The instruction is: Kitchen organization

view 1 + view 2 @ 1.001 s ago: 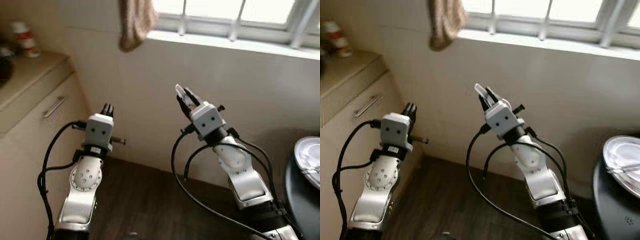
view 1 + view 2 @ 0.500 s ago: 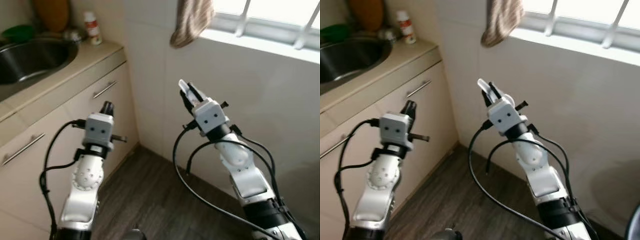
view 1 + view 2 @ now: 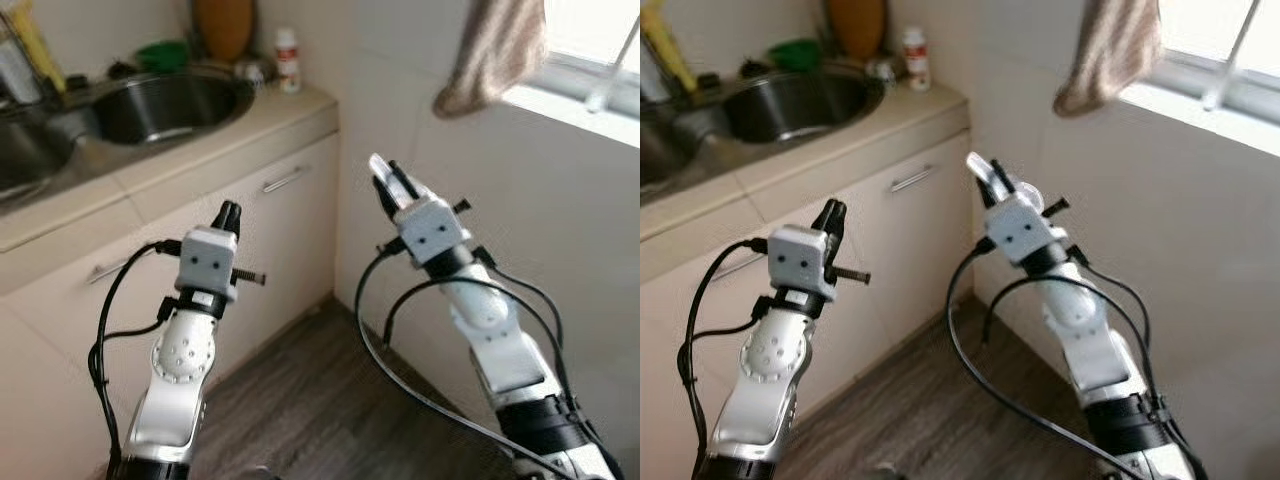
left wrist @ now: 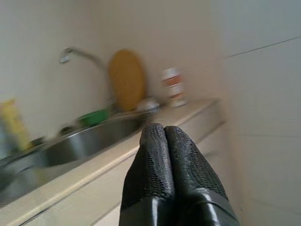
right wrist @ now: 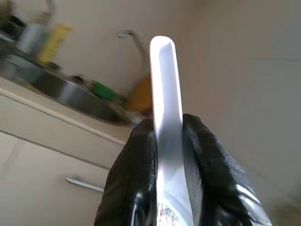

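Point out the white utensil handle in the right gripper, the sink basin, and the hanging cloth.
white utensil handle [image 5: 165, 94], right wrist view, middle of the shaft above the fingers.
sink basin [image 3: 175, 105], left eye view, steel inner wall.
hanging cloth [image 3: 1108, 55], right eye view, middle of the fabric.

Daylight enters from the window [image 3: 600, 60] at the upper right of the head views, overexposed to white. The rest is evenly, softly lit, with faint shadows. Both wrist views have blurred backgrounds; the sink [image 4: 89, 139] and tap are soft, the fingers sharper.
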Available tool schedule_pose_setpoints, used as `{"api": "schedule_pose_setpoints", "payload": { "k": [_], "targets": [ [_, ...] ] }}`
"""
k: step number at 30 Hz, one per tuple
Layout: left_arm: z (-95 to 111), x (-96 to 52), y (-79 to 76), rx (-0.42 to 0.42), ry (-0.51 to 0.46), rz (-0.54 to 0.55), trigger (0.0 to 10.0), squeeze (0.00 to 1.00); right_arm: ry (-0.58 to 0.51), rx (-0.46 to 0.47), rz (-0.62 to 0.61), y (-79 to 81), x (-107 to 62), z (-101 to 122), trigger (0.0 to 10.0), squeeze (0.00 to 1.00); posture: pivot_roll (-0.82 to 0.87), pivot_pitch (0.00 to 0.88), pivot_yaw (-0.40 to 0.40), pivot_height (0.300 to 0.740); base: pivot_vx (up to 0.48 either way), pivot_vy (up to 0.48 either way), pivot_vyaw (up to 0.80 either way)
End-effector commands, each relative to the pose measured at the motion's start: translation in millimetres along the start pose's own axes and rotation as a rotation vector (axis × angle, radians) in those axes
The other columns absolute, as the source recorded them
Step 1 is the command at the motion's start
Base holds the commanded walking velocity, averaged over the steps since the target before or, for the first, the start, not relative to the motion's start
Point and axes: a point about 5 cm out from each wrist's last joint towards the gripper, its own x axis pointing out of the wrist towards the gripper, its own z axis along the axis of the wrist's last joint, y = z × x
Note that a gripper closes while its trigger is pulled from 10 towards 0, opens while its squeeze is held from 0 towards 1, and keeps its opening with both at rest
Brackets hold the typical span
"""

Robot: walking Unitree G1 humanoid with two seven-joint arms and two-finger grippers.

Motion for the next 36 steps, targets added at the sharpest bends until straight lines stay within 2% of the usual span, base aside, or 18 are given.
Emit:
{"api": "schedule_pose_setpoints", "payload": {
  "k": [1,16,28,36],
  "targets": [
    [-1.1,-0.5,6.5,0.010,0.006,0.018,10.0,0.00,-0.039,-0.002,0.008,4.1,6.6,7.3,0.0,0.00,-0.04,0.004,-0.027,0.740,0.416,0.000,0.80],
    [-1.1,1.2,7.2,0.013,0.008,0.022,10.0,0.00,-0.057,-0.006,0.001,3.9,10.4,9.3,0.0,0.00,-0.04,0.009,-0.030,0.740,0.400,0.000,0.80],
    [1.0,3.0,5.5,-0.013,-0.003,0.031,10.0,0.00,-0.060,-0.007,-0.005,3.2,11.3,8.5,0.0,0.00,-0.04,0.008,-0.030,0.740,0.000,0.000,0.80],
    [1.7,3.3,5.2,0.010,-0.011,0.027,10.0,0.00,-0.058,-0.008,-0.009,3.0,11.6,7.4,0.0,0.00,-0.04,0.000,-0.029,0.740,0.000,0.000,0.80]
  ]
}}
